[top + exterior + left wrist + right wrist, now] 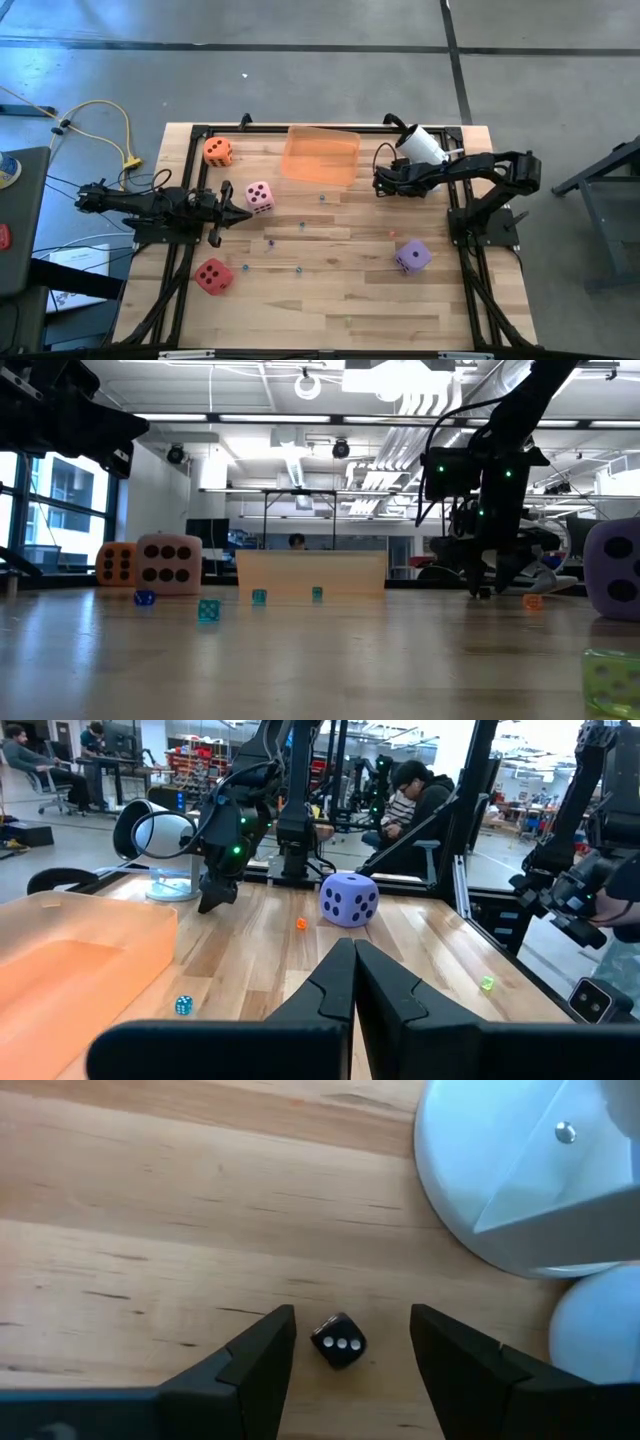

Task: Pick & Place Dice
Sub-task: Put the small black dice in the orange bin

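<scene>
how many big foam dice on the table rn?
4. Orange die at the far left corner, pink die by the left end effector, red die near-left, purple die near-right.

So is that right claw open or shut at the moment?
Open. In its wrist view the right gripper has its two fingers spread apart, with a small black die lying on the table between them, untouched.

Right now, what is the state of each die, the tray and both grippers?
left gripper: shut, holding nothing
right gripper: open, around a small black die
orange die: on the table
pink die: on the table
red die: on the table
purple die: on the table
tray: empty
</scene>
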Robot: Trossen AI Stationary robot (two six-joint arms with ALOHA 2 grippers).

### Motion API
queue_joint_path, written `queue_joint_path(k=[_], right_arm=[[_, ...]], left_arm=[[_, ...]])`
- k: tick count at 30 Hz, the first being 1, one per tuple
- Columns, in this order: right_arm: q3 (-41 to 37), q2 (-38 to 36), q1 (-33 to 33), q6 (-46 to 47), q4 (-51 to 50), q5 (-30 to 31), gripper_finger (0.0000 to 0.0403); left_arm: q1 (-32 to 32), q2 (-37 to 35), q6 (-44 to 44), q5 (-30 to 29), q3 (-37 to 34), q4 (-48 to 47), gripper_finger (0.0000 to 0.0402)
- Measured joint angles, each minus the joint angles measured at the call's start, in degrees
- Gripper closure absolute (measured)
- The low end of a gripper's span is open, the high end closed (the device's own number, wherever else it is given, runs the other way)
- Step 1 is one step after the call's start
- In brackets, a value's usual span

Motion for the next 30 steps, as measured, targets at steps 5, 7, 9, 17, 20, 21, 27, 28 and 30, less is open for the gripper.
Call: queue_joint_path(k=[5, 7, 9, 17, 20, 21, 27, 28, 30], right_arm=[[0.00, 0.02, -0.04, 0.01, 0.91, -0.86, 0.0207], [0.00, 0.02, -0.04, 0.52, 1.09, -1.24, 0.0214], [0.00, 0.02, -0.04, 0.68, 1.17, -1.32, 0.0228], [0.02, 0.04, -0.02, -0.15, 1.94, -1.80, 0.0313], [0.02, 0.04, 0.02, -0.63, 2.16, -2.10, 0.0335], [0.03, 0.04, 0.02, -0.66, 2.14, -2.10, 0.0340], [0.07, 0.04, 0.15, -3.51, 2.20, -1.72, 0.0340], [0.07, 0.01, 0.28, -3.65, 2.20, -1.74, 0.0340], [0.00, -0.66, 0.76, -4.40, 2.10, -2.47, 0.0342]], left_arm=[[0.00, 0.00, 0.01, 0.00, 0.00, 0.00, 0.0401], [0.00, 0.00, 0.01, 0.00, 0.00, 0.00, 0.0401], [0.00, 0.00, 0.00, 0.00, 0.00, 0.00, 0.0401], [0.00, 0.00, -0.01, 0.00, 0.00, 0.00, 0.0401], [0.00, 0.00, -0.01, 0.00, 0.00, 0.00, 0.0401], [0.00, 0.00, -0.01, 0.00, 0.00, 0.00, 0.0401], [0.00, 0.00, -0.01, 0.00, 0.00, 0.00, 0.0401], [0.00, 0.00, -0.01, 0.00, 0.00, 0.00, 0.0401], [0.00, 0.00, -0.01, 0.00, 0.00, 0.00, 0.0401]])
